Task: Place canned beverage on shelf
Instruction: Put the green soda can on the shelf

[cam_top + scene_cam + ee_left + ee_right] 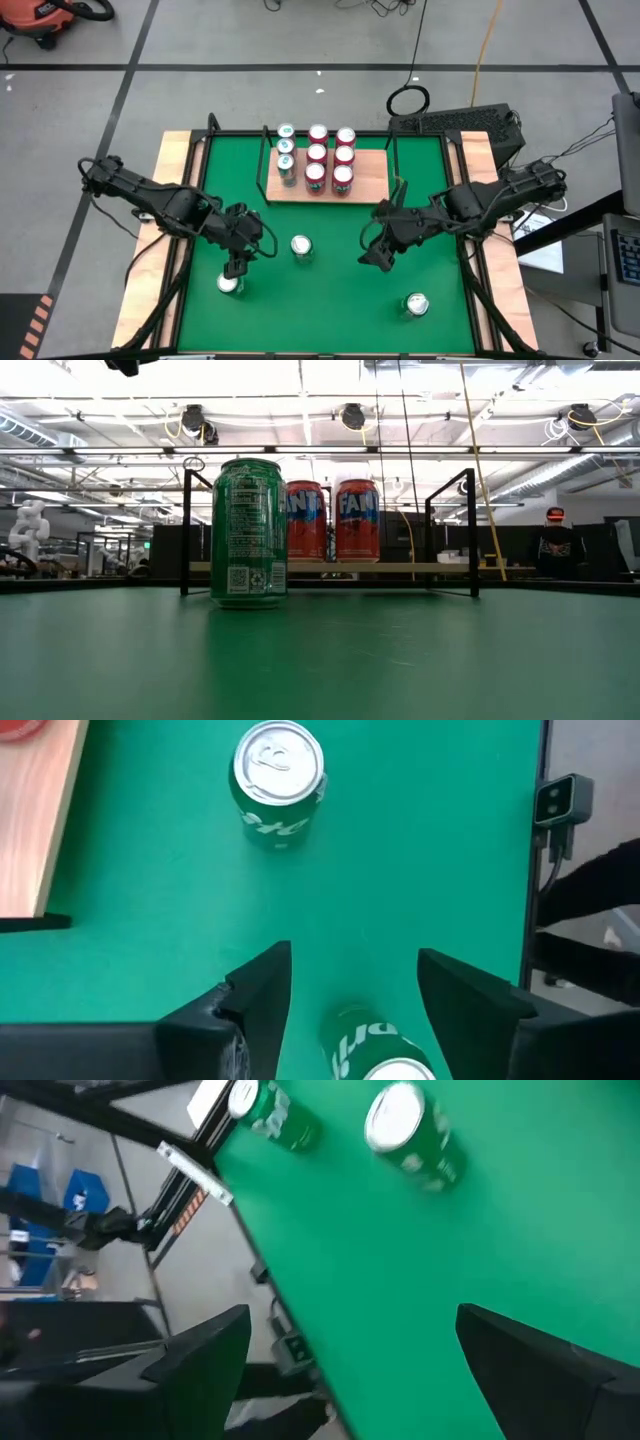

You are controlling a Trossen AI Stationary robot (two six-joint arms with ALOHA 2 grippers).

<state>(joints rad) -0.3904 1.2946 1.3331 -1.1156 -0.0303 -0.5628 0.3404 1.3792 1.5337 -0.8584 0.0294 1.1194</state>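
Left end effector (233,270): fingers apart, well above an upright green can (229,284), which is directly below it.
Right end effector (379,259): fingers apart, empty.
Shelf (368,180): beyond the left end effector, across the counter.

The mat (330,300) is a flat, even green, laid over a pale wood tabletop (170,170) that shows at the edges. The shelf (372,178) is light wood with thin black rails. On it stand red cans (330,158) with blue and white lettering and silver tops, beside green cans (286,155). Out on the mat, the loose cans are green with white lettering and silver lids: one (385,1055) sits below the left gripper's (352,990) black fingers, another (277,782) beyond their tips. The right gripper's (350,1350) fingers are equally black, with two green cans (410,1122) past them.
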